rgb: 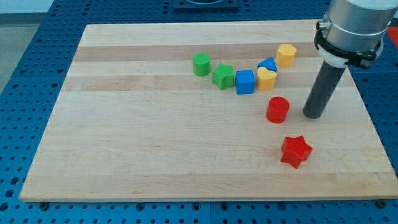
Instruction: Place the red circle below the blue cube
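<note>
The red circle (277,109) lies on the wooden board (155,143), right of centre. The blue cube (245,81) lies up and to the left of it, in a row of blocks. My tip (313,115) rests on the board just to the right of the red circle, with a small gap between them. The rod rises up and to the right to the arm's grey end at the view's top right.
A green circle (201,64) and a green star (223,76) lie left of the blue cube. A yellow heart (266,79), a blue triangle (268,64) and a yellow hexagon (286,55) lie right of it. A red star (295,151) lies below the red circle.
</note>
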Tool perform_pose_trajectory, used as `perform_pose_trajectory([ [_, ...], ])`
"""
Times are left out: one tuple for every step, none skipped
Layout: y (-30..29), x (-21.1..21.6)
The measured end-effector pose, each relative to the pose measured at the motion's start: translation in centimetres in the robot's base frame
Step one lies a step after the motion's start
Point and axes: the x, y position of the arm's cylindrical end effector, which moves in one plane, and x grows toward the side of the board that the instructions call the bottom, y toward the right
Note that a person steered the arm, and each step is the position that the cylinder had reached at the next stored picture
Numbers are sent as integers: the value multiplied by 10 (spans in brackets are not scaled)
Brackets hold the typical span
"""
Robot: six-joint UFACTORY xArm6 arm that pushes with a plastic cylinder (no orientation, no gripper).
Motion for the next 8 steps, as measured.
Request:
perform_pose_trajectory([
  [-12, -4],
  [-46, -7],
  [-68, -16],
  [-68, -20],
  [-68, 4],
  [-73, 25],
  [-85, 47],
  [-105, 58],
])
